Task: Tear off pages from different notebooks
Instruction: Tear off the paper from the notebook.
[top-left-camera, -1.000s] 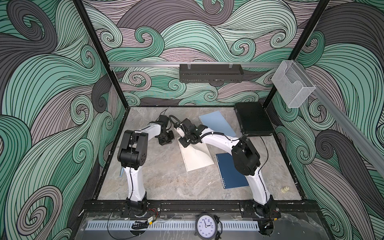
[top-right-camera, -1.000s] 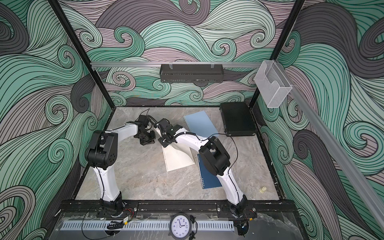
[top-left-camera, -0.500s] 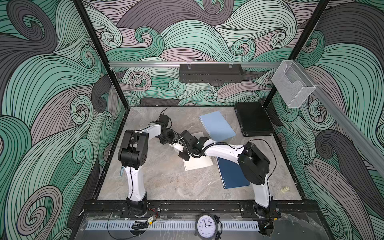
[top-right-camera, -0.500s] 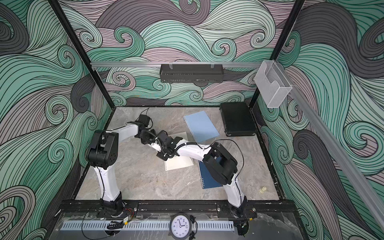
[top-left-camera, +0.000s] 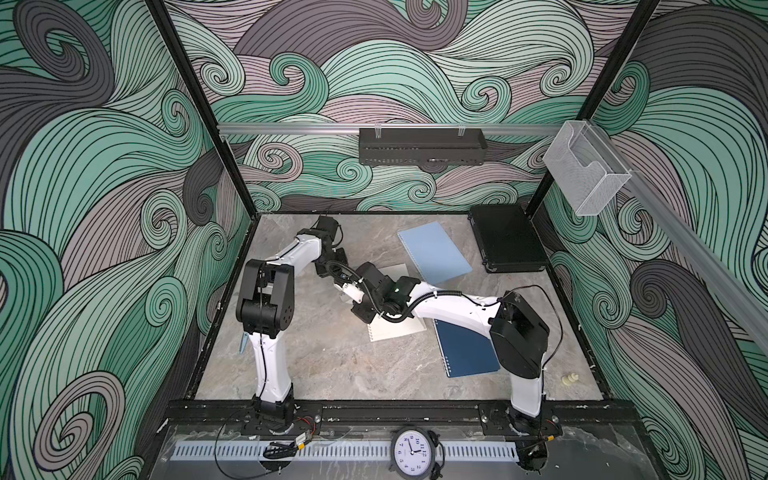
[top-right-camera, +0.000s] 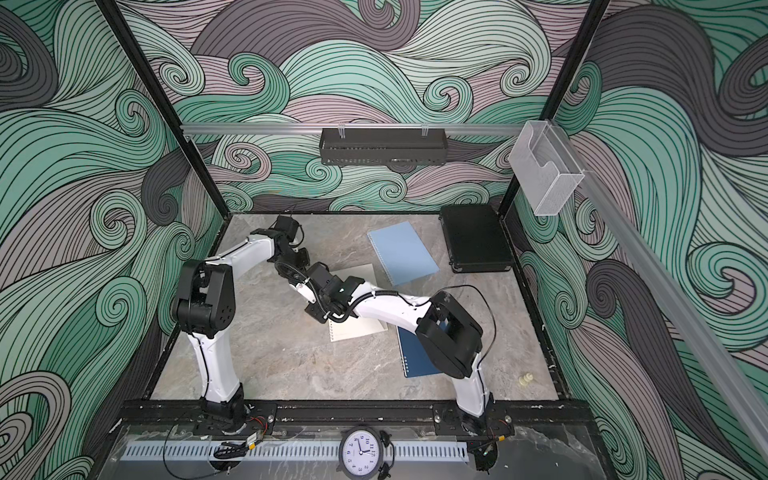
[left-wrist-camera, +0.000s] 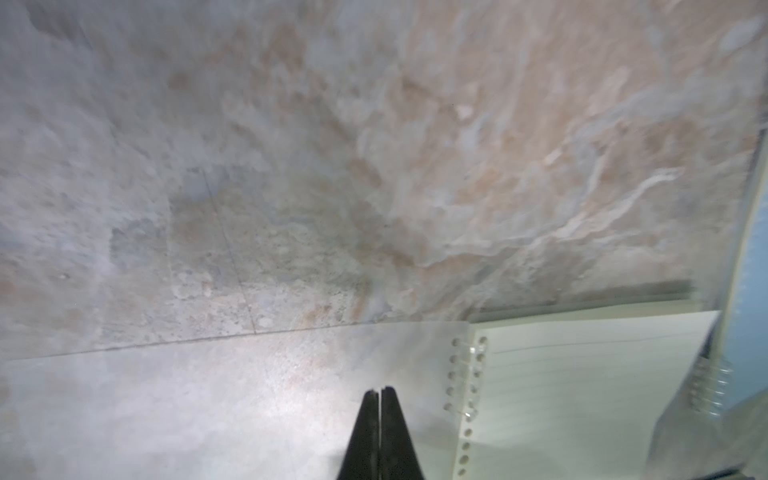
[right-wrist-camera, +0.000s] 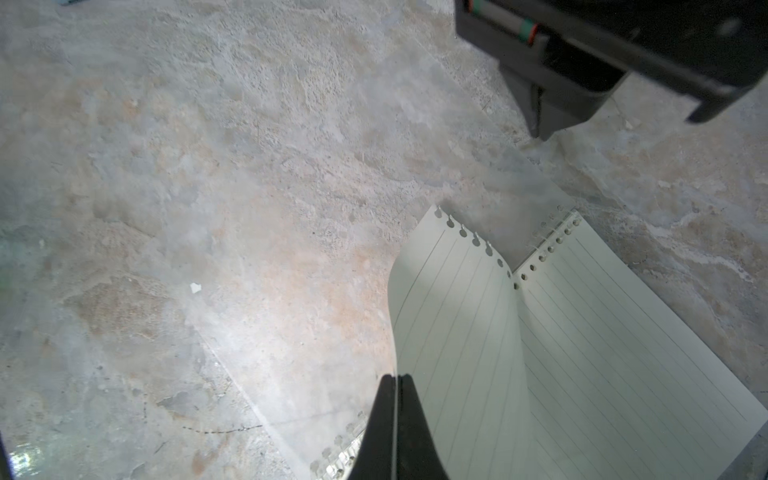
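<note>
The cream lined notebook (right-wrist-camera: 623, 353) lies open mid-table, partly under my right arm in both top views (top-left-camera: 395, 330) (top-right-camera: 357, 330). Its clear cover (left-wrist-camera: 208, 395) is folded out flat beside the spiral. My right gripper (right-wrist-camera: 395, 376) is shut on the edge of a lined page (right-wrist-camera: 449, 324). That page curls up, its far holes torn free of the wire. My left gripper (left-wrist-camera: 379, 390) is shut with its tips a little above the clear cover near the spiral; it also shows in the right wrist view (right-wrist-camera: 540, 135). The light blue notebook (top-left-camera: 434, 251) and the navy notebook (top-left-camera: 467, 349) lie shut.
A flat black case (top-left-camera: 505, 243) sits at the back right corner. A small cream object (top-left-camera: 570, 379) lies near the front right. A scrap of paper (right-wrist-camera: 195, 287) rests on the marble. A black frame rail (top-left-camera: 374, 409) runs along the front.
My right gripper has moved toward the front of the table with the page, peeling it off the spiral, and the right elbow has dropped. The left gripper stays near the spiral.
</note>
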